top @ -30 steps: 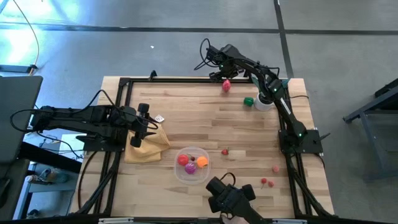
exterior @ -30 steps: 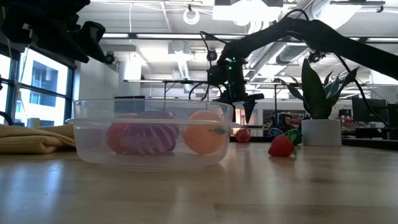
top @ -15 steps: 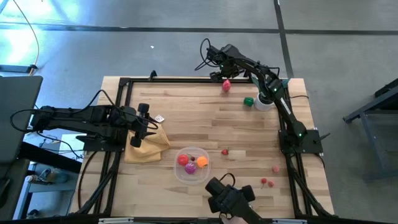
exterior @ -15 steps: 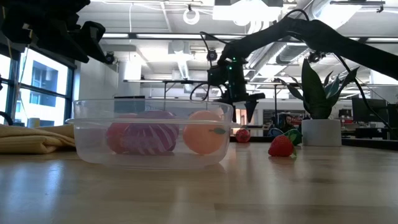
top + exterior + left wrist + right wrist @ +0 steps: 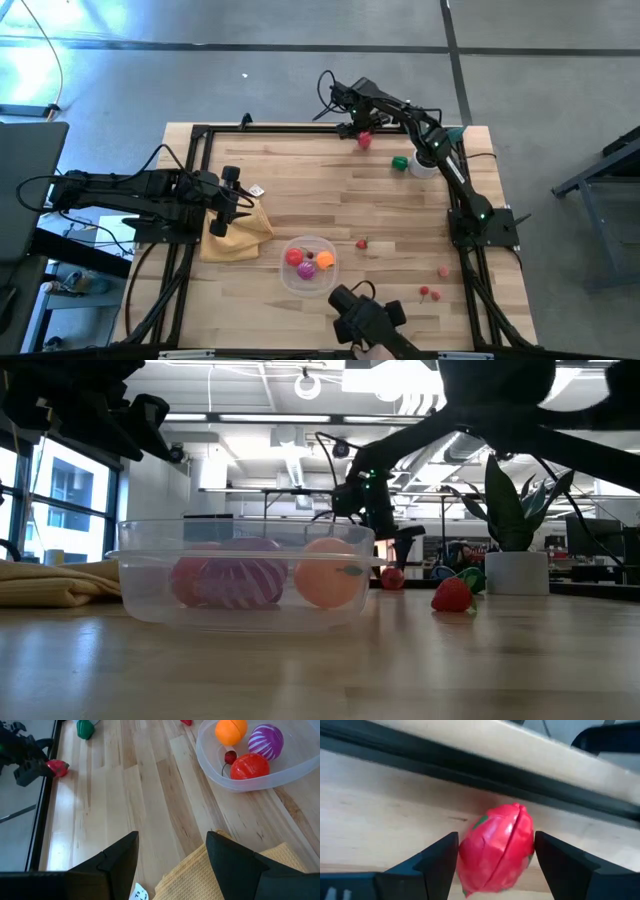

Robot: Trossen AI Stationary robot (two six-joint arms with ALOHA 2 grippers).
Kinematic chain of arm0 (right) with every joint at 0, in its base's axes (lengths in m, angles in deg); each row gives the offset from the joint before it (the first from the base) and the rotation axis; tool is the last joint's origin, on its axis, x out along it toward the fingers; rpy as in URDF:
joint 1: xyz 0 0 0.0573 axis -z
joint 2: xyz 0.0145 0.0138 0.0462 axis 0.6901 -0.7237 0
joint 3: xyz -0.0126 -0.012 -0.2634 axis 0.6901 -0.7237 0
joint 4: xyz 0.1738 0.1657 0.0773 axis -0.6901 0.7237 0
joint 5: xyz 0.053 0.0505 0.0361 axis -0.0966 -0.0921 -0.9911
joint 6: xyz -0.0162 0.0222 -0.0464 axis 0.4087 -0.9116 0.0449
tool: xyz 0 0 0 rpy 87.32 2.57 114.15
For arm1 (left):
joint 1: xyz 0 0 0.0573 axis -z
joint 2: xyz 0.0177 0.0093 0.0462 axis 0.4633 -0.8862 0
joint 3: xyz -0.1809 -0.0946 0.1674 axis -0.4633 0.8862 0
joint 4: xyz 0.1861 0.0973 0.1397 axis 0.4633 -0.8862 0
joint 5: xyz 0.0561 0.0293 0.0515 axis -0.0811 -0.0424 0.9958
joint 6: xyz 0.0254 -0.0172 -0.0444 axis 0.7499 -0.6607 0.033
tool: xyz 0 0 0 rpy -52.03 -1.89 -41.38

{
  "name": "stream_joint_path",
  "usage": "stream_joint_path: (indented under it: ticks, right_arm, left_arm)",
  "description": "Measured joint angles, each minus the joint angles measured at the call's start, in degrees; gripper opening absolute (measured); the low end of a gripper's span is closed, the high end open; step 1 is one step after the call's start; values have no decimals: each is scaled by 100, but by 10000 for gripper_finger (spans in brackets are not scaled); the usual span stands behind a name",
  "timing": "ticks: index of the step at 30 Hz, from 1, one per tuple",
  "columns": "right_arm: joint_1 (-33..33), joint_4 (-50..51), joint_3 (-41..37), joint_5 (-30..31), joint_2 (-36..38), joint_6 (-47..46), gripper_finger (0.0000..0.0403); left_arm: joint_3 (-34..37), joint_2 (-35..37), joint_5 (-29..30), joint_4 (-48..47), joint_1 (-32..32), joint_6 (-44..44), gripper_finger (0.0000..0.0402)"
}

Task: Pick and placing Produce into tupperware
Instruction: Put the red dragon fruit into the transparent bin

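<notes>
Pale wood-plank table (image 5: 330, 200), industrial ceiling

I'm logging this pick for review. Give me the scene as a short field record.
right gripper: open, fingers either side of the red fruit at the table's far edge
left gripper: open, above the yellow cloth
tupperware: holds red, orange, striped purple produce and a cherry
loose produce: strawberry, green piece
</notes>
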Motion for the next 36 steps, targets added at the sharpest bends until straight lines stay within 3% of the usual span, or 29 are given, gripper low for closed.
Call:
stream_joint_path:
  ticks: [12, 21, 36]
  right_arm:
    - [-2, 219, 0, -399, -164, -319, 253]
    - [-4, 811, 4, -185, -164, -490, 253]
    - [-63, 820, 4, -500, -164, -532, 253]
  left_arm:
    - [0, 2, 0, 2, 0, 0, 221]
    - [0, 2, 0, 0, 0, 0, 221]
    - [0, 2, 1, 1, 0, -1, 221]
